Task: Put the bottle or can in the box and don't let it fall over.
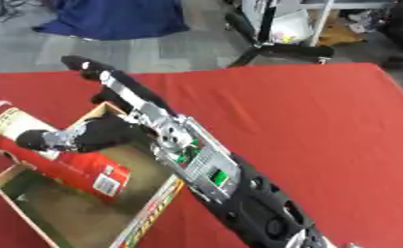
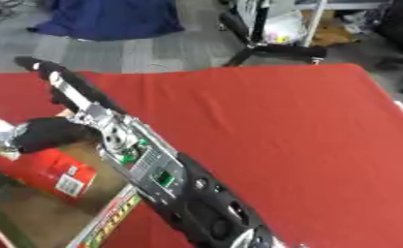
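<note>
1. Box [image 1: 35,213] sits open at 7 o'clock on the red table [image 1: 306,126].
2. Red can [image 1: 65,162] lies tilted inside the box, white top end toward 10 o'clock, barcode end low.
3. Right hand [image 1: 95,135]: arm enters from 5 o'clock, thumb across the can's upper side, fingers [image 1: 112,82] straight past its far side.
4. Left hand not visible.

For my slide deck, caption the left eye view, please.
Right hand is open, thumb across a tilted red can in an open cardboard box on the red table.
</note>
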Motion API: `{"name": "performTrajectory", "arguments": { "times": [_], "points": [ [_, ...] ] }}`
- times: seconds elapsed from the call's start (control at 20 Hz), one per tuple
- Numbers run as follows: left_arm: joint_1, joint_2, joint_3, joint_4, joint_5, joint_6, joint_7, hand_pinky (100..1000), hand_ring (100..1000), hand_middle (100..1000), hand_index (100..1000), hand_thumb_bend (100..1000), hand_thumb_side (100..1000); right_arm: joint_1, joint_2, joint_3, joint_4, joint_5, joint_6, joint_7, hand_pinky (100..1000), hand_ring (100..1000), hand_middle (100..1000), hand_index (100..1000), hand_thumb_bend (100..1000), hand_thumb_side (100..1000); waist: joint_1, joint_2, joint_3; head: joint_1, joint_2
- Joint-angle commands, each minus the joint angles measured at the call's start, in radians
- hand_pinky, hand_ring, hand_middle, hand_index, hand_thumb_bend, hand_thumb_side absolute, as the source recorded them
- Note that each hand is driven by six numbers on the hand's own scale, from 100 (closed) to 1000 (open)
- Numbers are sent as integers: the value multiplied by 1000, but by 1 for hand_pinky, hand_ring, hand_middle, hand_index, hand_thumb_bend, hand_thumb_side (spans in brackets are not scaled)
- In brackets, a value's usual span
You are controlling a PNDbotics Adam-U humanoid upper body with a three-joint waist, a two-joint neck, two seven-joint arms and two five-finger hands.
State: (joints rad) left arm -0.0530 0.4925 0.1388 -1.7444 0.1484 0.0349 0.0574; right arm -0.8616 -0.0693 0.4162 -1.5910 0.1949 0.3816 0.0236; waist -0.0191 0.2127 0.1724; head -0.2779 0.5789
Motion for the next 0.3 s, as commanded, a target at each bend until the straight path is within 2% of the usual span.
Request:
{"name": "performTrajectory", "arguments": {
  "times": [0.05,0.3],
  "points": [
    [-1,26,9,-13,-3,-2,1,871,895,824,807,107,939,-12,-25,-28,-47,-50,24,-46,756,946,878,909,736,317,11,-20,-1,5,-6],
    [5,27,12,-12,-4,-3,6,871,895,823,807,107,940,-7,-92,-82,-105,-101,39,-90,741,906,853,894,717,296,14,-24,-11,13,-2]
  ]
}}
